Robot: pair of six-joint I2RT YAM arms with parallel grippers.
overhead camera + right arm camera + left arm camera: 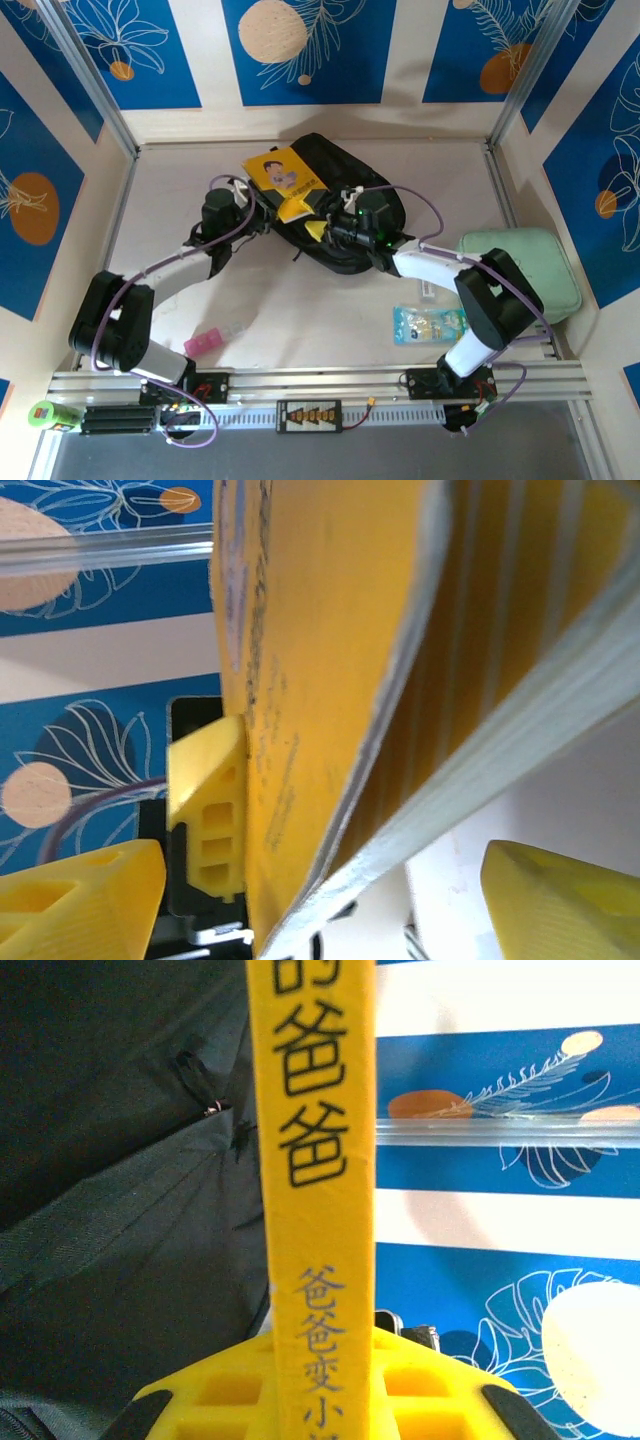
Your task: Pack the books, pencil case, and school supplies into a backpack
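The black backpack lies at upper centre of the overhead view. The yellow book juts from its upper-left edge. The left gripper is pinched narrow on the book's spine. The right gripper is spread wide either side of the pages, gripping nothing. The step looks like feeding the book in. Next, the left arm needs to push it deeper while the right holds the mouth open.

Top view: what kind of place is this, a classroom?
Probably a robot test booth, not a classroom: robot arms bolted to a metal rail, blue leaf-patterned panels walling a small white table.
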